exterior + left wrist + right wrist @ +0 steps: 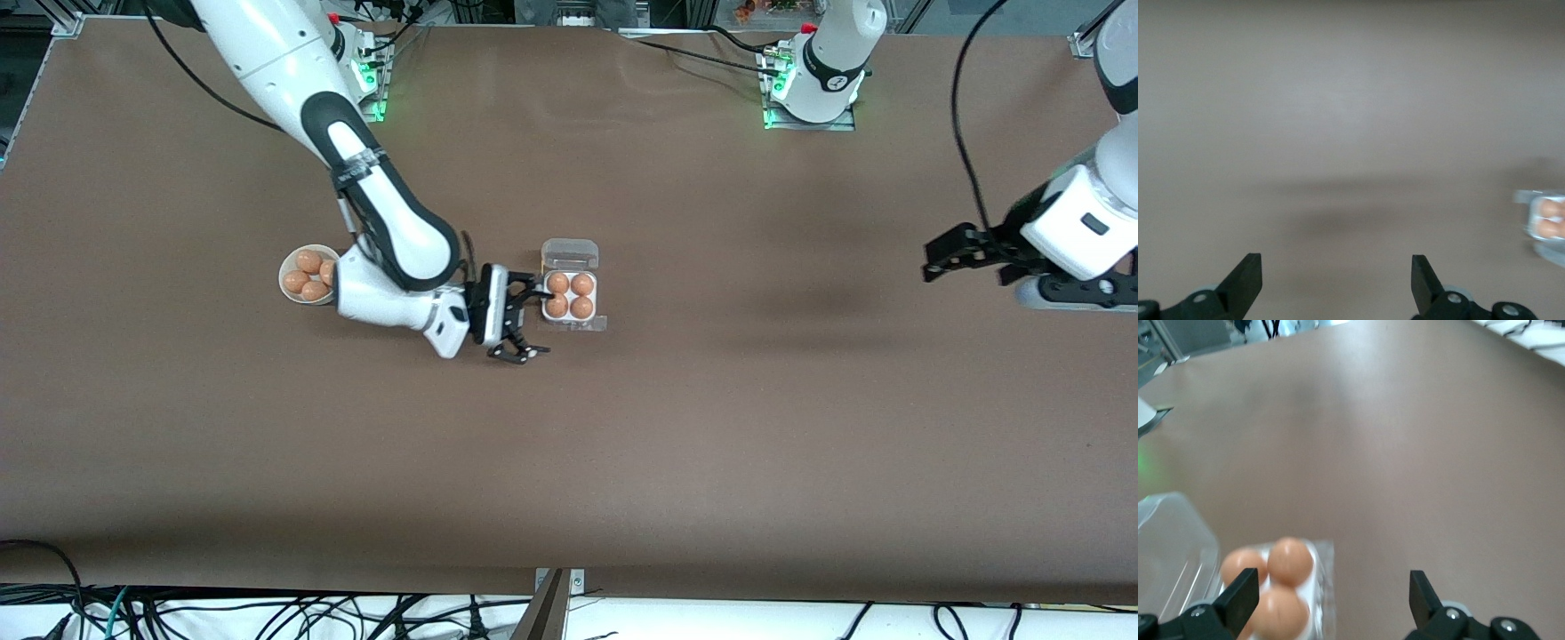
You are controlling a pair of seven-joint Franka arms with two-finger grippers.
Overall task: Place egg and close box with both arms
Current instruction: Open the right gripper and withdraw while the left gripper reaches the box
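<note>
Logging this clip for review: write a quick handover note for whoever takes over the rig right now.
Right gripper: open, empty, beside the box.
Left gripper: open, empty, moving above the table at its own end.
Box: all four cells hold eggs; lid open.
White bowl: holds spare eggs, beside the right arm.
Done: egg placed.
Left: close the lid with both arms.

White bowl (289, 286) of eggs (310, 276)
</note>
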